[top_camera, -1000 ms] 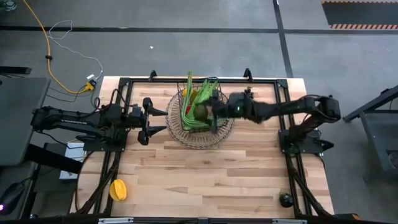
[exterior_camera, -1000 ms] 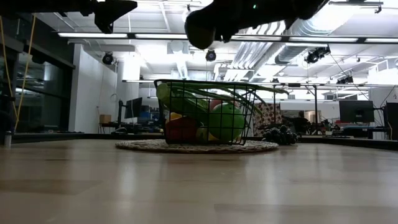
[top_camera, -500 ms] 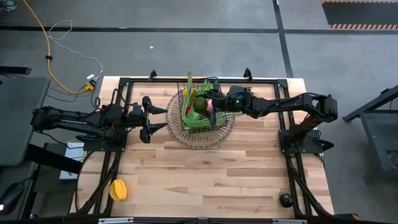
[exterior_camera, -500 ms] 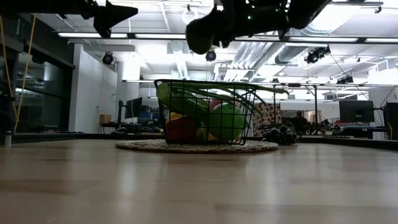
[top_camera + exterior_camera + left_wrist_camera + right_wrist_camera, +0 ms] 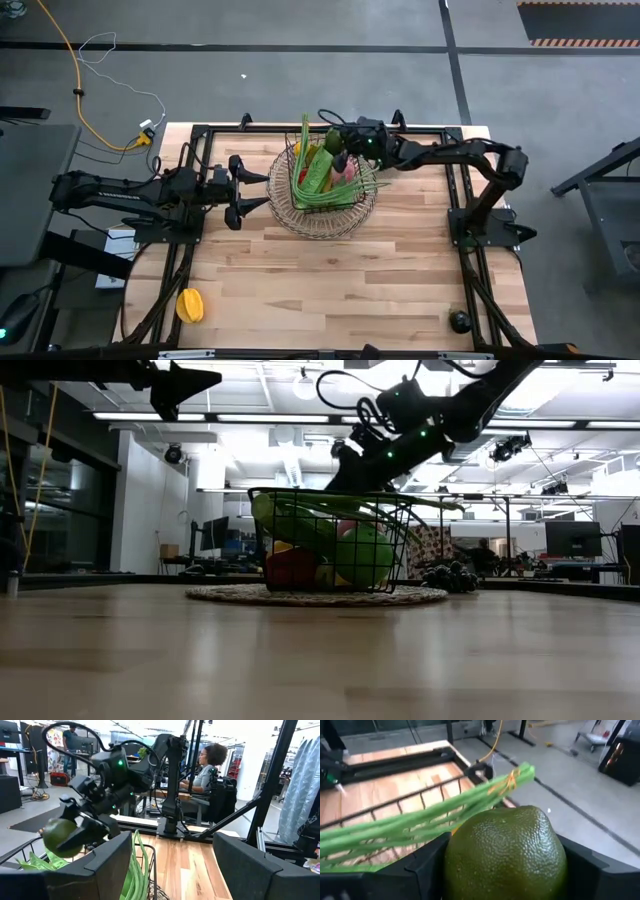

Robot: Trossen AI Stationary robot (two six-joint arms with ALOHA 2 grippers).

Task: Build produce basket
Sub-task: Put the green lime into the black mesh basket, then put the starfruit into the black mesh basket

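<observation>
Looking at your basket (image 5: 322,195), you see dark wire mesh with a rectangular rim, standing on a woven mat (image 5: 316,596) toward the far middle of the table (image 5: 340,280). Inside it lie long green beans (image 5: 312,170), a green apple (image 5: 362,557), something red (image 5: 292,568) and a bit of pink. Your right gripper (image 5: 338,150) hangs over the basket's far rim, fingers clamped around a green avocado (image 5: 506,854). Your left gripper (image 5: 247,190) waits just left of the basket, jaws spread, holding nothing. A yellow fruit (image 5: 190,304) sits alone at the near left corner.
</observation>
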